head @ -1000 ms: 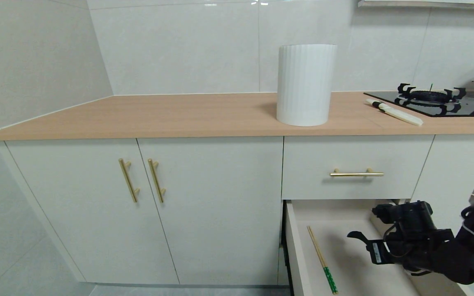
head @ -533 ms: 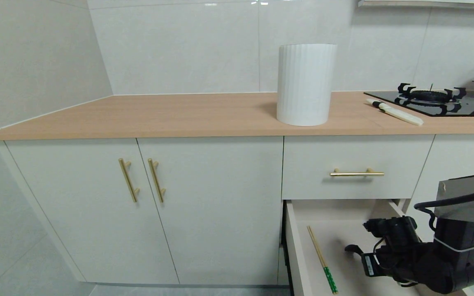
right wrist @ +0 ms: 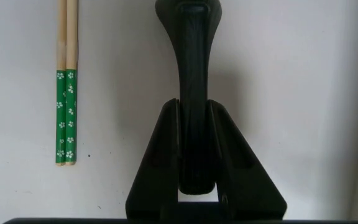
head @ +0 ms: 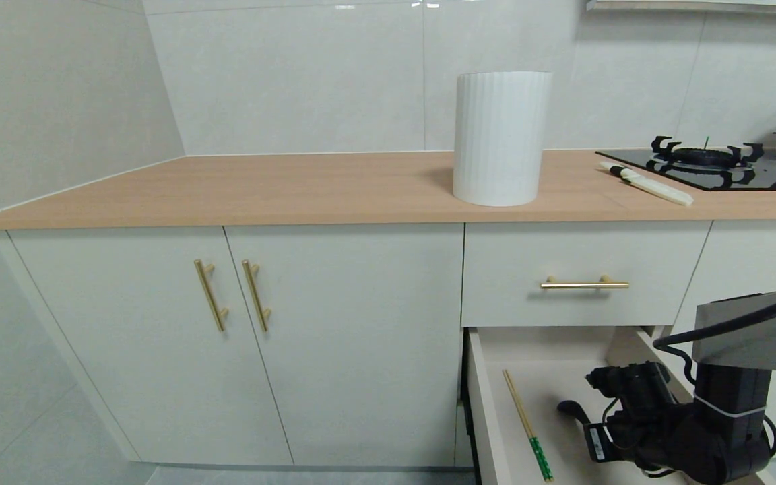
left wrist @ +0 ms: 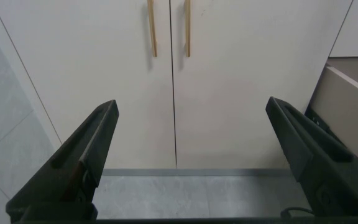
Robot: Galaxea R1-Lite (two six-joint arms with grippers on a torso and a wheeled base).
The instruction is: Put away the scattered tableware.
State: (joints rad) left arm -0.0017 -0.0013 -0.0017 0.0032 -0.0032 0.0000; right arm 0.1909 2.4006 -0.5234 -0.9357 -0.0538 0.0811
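My right gripper (head: 597, 431) hangs low inside the open lower drawer (head: 479, 377), shut on a black spoon (head: 567, 408). The spoon's handle (right wrist: 191, 93) is clamped between the gripper (right wrist: 194, 115) fingers and its bowl sticks out over the drawer floor. A pair of wooden chopsticks with green patterned ends (head: 527, 434) lies on the drawer floor beside the spoon (right wrist: 66, 81). A white knife with a black band (head: 645, 183) lies on the counter beside the hob. My left gripper (left wrist: 191, 109) is open, low down, facing the cabinet doors.
A tall white ribbed cylinder (head: 501, 138) stands on the wooden counter (head: 260, 188). A black gas hob (head: 708, 163) is at the right. The upper drawer (head: 583, 276) is closed above the open one. Double cabinet doors with gold handles (head: 233, 303) are at the left.
My right arm has dropped lower into the drawer and shifted slightly left, carrying the black spoon. The chopsticks and counter items have not moved.
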